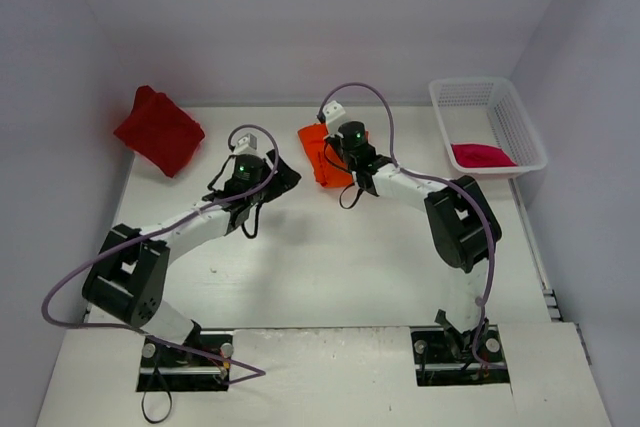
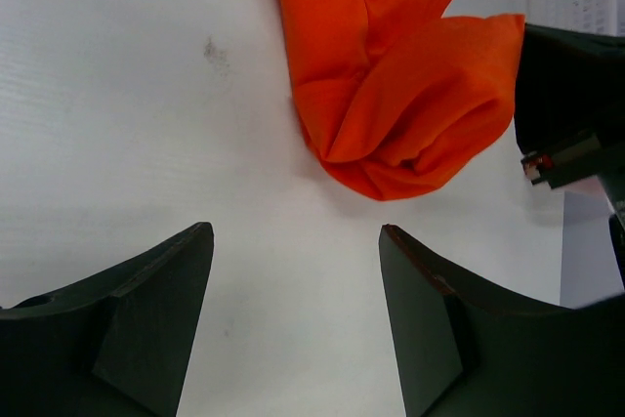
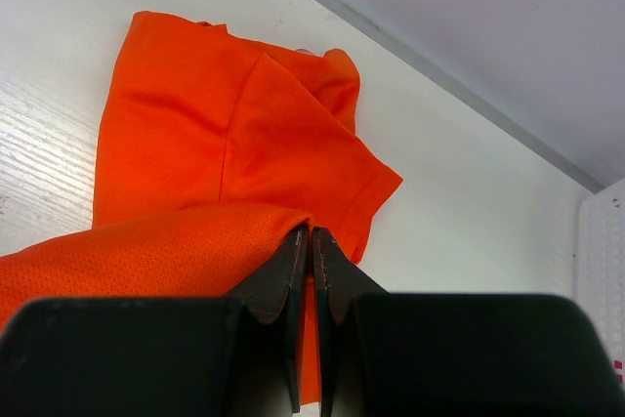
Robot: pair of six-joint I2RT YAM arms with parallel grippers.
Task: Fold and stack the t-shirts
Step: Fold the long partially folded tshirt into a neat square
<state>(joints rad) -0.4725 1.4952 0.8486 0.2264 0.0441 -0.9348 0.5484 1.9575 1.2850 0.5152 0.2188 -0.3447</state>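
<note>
The bright orange t-shirt point(image 1: 318, 153) lies bunched at the table's middle back. It also shows in the left wrist view point(image 2: 391, 85) and the right wrist view point(image 3: 225, 153). My right gripper point(image 3: 311, 237) is shut on an edge of it, with cloth draped over the left finger. My left gripper point(image 2: 296, 241) is open and empty, low over bare table just left of the shirt. The dark red t-shirt point(image 1: 158, 131) lies folded at the back left. The crimson-pink t-shirt point(image 1: 482, 155) lies inside the white basket.
The white mesh basket point(image 1: 520, 125) stands at the back right, and its corner shows in the right wrist view point(image 3: 601, 271). White walls close the table at the back and sides. Purple cables loop over both arms.
</note>
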